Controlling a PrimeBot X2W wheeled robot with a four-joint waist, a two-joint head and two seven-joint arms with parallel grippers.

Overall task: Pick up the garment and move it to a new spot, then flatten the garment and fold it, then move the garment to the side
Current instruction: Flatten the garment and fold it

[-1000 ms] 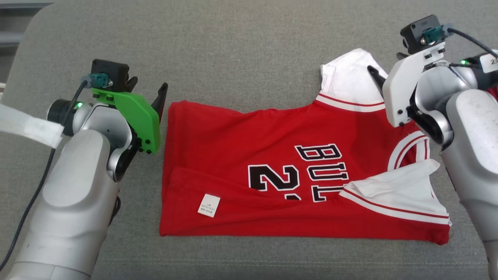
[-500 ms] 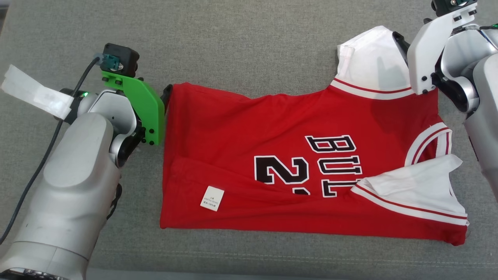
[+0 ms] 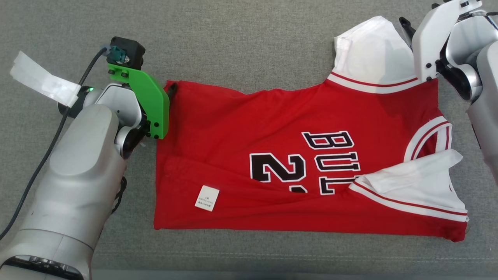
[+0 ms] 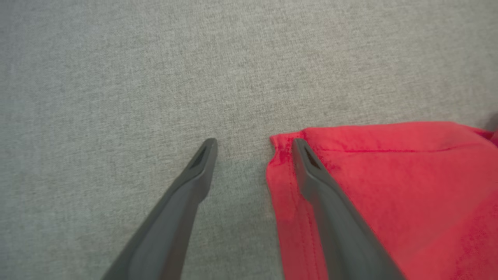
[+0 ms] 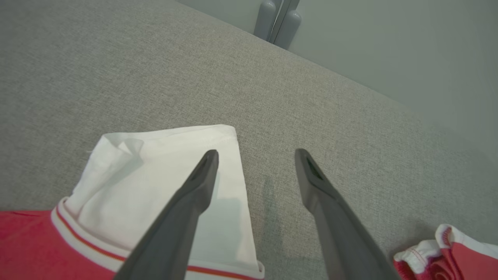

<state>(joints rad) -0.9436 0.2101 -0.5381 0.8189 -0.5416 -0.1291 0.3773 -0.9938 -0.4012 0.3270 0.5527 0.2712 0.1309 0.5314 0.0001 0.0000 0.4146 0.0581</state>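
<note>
A red jersey, the garment (image 3: 272, 128), lies spread on the grey cushion (image 3: 249, 42) with black lettering facing up. One white sleeve (image 3: 369, 50) sticks out at its far right, and another white sleeve (image 3: 416, 179) is folded over the near right. My left gripper (image 4: 253, 146) is open at the garment's far left corner (image 4: 284, 144), one finger over the red hem and the other over bare cushion. My right gripper (image 5: 256, 153) is open too, straddling the right edge of the far white sleeve (image 5: 155, 182).
A small white label (image 3: 207, 197) lies on the garment's near left part. In the right wrist view the cushion's far edge (image 5: 350, 81) meets a pale wall with a grey post (image 5: 278, 19). Bare cushion surrounds the garment on all sides.
The head camera has tilted, shifting the whole picture. My left gripper has closed in on the garment's far left corner. My right gripper has moved toward the far white sleeve's outer edge. Both stay open.
</note>
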